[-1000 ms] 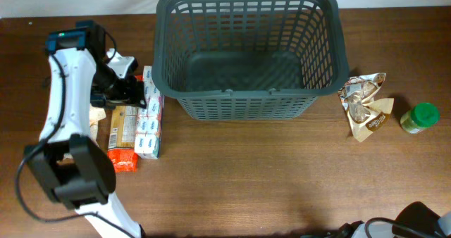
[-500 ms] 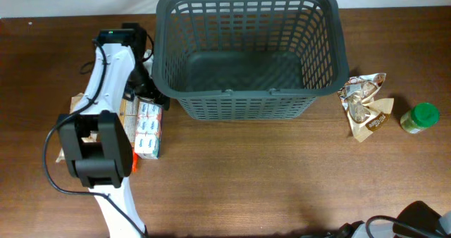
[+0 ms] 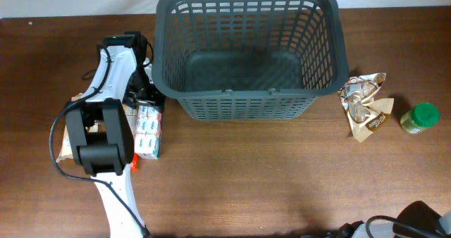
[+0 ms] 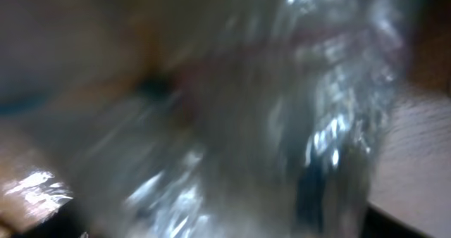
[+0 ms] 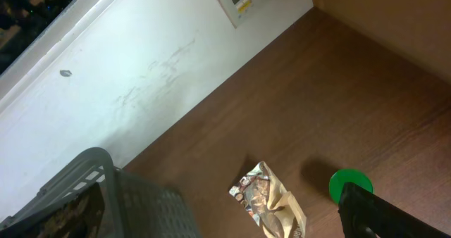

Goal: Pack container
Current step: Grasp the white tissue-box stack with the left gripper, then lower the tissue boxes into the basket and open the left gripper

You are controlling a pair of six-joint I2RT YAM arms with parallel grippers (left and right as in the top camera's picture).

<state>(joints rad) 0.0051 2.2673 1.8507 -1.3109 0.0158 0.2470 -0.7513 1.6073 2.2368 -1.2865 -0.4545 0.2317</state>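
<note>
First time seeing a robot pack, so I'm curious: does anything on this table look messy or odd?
Nothing looks spilled or broken. Only the crumpled snack bag, right of the empty basket, lies askew.

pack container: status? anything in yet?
Done: nothing, the basket is empty. In hand: the left gripper is down at the blue-and-white pack left of it; its wrist view is blurred, so grip unclear. Left: the packs there, the foil snack bag and the green-lidded jar on the right.
</note>
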